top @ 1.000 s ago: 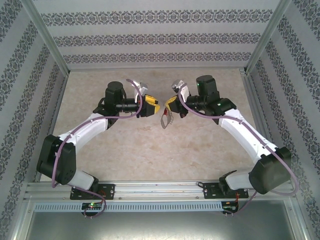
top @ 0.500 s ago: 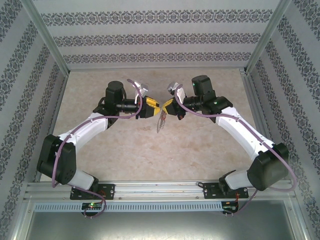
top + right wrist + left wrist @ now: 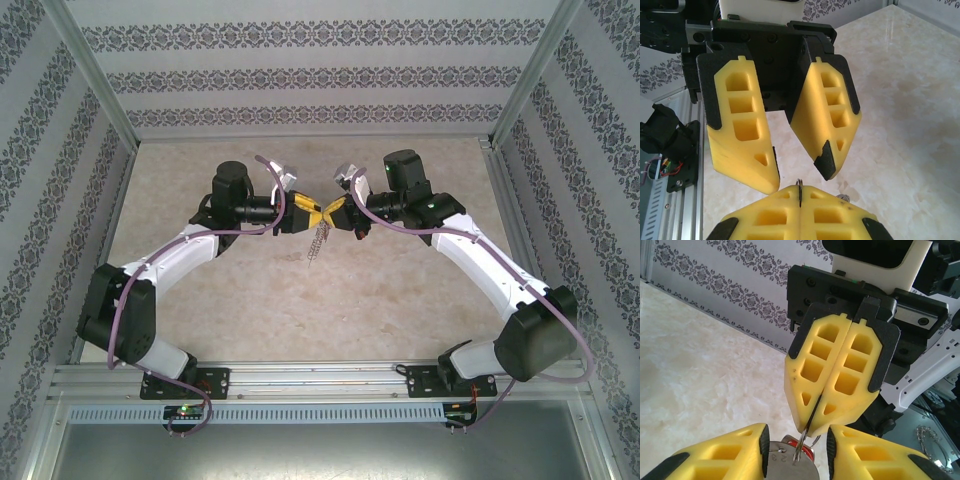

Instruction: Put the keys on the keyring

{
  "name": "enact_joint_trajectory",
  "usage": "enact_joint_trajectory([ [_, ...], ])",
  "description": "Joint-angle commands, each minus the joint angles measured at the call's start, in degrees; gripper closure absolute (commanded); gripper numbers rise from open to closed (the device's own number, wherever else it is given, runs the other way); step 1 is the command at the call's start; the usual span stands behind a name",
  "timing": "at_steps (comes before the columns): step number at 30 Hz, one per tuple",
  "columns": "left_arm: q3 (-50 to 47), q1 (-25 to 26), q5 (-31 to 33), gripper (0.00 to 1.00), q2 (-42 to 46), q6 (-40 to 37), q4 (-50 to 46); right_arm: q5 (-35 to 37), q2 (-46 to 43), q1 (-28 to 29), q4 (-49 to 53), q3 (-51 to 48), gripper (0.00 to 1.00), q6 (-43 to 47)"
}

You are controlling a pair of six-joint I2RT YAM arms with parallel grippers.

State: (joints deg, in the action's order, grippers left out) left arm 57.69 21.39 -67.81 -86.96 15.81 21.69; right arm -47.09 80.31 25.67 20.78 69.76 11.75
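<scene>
At the centre of the top view, above the pale marbled table (image 3: 250, 310), the left arm (image 3: 180, 250) and the right arm (image 3: 490, 262) bend inward and meet tip to tip. The right gripper (image 3: 331, 212) is closed. In the left wrist view its yellow fingers (image 3: 855, 365) press flat together at mid-frame, pinching a thin metal edge of the keyring (image 3: 316, 243). In the top view the keyring shows just below the two tips. The left gripper (image 3: 311, 211) stands part-way apart, its fingers (image 3: 742, 140) spread across the upper half of the right wrist view. At the bottom centre of the left wrist view the key (image 3: 809, 456), its red head beside a silver piece, sits between the left fingers. Whether their pads touch it I cannot tell.
</scene>
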Motion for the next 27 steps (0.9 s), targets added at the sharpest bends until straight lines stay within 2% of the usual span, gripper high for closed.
enact_joint_trajectory([
  [1, 0.7, 0.7, -2.2, 0.65, -0.5, 0.9, 2.4, -2.1, -0.4, 0.4, -2.1, 1.7, 1.0, -0.8],
  [9, 0.7, 1.6, -2.3, 0.74, -0.5, -0.3, 0.7, -2.1, -0.2, 0.3, -2.7, 1.6, 1.0, -1.2],
  [14, 1.7, 2.6, -1.3, 0.84, -0.4, -3.6, -3.5, -2.2, -0.3, 0.3, -3.1, 1.4, 1.0, -1.4],
  [20, 0.9, 2.7, 0.0, 0.99, -0.4, -1.0, 0.6, -2.3, -0.2, 0.3, -3.5, 1.1, 1.0, -1.7],
  [25, -0.7, 2.6, 2.9, 1.0, -0.1, 2.0, 5.4, -1.7, -0.7, 0.1, -4.9, 0.6, 1.0, -3.7],
  [27, -1.4, 2.7, 4.9, 1.0, 0.5, 2.3, 6.3, -0.8, -1.7, -0.3, -7.4, -0.4, 0.81, -6.4],
])
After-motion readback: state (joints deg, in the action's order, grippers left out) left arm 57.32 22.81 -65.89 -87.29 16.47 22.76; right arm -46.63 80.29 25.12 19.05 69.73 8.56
